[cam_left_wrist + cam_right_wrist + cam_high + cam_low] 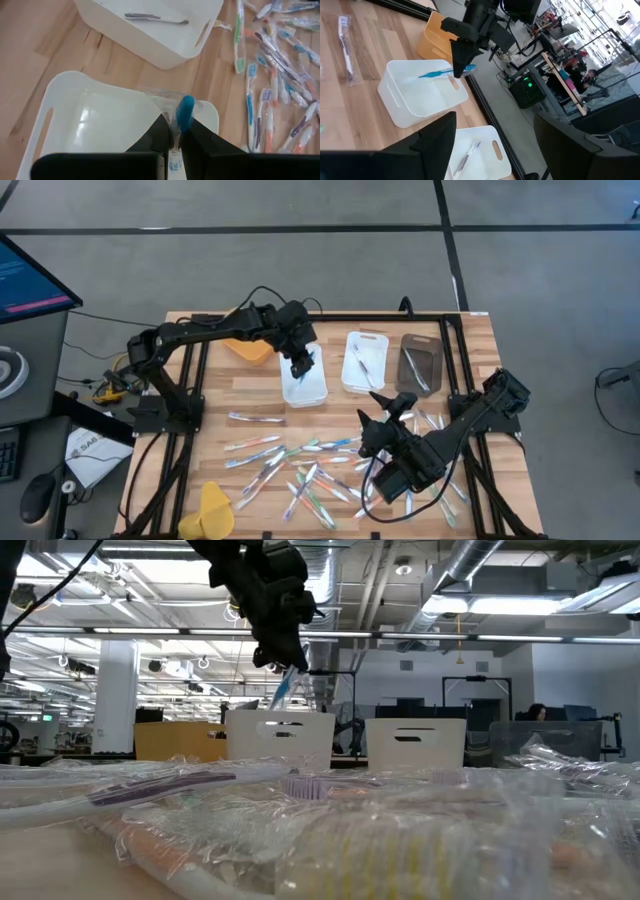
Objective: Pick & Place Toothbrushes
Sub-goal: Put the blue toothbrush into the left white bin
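Note:
My left gripper (300,366) is over the left white tray (303,380) at the far middle of the table, shut on a blue toothbrush (437,74) in a clear wrapper. Many more toothbrushes (300,465) lie scattered on the wood near the front. One grey toothbrush (155,19) lies in the second white tray (364,360), and another lies in the dark tray (420,362). My right gripper (385,412) hangs open above the scattered toothbrushes, right of centre, with nothing between its fingers. My left gripper pinches the wrapped blue toothbrush between its two fingers, partway along its length (176,131). The fingers come from above, slanting down, and lie across it. The toothbrush's blue end (186,111) sticks out past the fingertips. It is lifted clear, slanting down over the white tray (280,735).
A yellow tray (248,348) lies at the far left beside the white tray, and another yellow piece (212,510) sits at the near left edge. Black frame rails (190,380) run along both sides of the table. Bare wood (250,395) lies between the trays and the toothbrushes.

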Motion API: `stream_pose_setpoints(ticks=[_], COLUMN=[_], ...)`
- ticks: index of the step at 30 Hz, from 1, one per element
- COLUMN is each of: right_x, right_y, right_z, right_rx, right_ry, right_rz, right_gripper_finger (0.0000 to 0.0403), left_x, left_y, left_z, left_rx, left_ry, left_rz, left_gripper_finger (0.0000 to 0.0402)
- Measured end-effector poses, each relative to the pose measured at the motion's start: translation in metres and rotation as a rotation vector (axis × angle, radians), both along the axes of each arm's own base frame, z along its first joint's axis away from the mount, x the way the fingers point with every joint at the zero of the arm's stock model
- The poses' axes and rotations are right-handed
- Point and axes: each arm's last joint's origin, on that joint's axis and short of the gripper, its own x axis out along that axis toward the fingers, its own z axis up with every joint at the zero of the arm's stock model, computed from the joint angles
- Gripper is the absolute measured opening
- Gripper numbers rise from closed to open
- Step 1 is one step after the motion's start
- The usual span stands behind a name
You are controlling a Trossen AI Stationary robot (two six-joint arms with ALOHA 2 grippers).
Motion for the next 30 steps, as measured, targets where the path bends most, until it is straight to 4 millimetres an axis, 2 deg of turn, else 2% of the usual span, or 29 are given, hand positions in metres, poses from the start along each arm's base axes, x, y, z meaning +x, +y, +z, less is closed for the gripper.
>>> stream_pose_setpoints(ticks=[19,25,30], right_x=[0.003,0.005,0.006], right_y=[-0.004,-0.007,-0.009], right_z=[-0.001,-0.001,-0.001], right_rx=[0.014,0.017,0.017], right_ry=[0.013,0.016,0.016], right_rz=[-0.016,-0.028,-0.034], right_gripper_finger=[0.026,0.026,0.026], left_x=[0.0,-0.006,-0.007], left_y=[0.0,-0.001,0.001], left_z=[-0.001,-0.021,-0.028], left_rx=[0.043,0.029,0.033], left_ry=[0.023,0.06,0.054], left_rz=[0.034,0.036,0.038], left_gripper_finger=[0.0033,0.0034,0.0034])
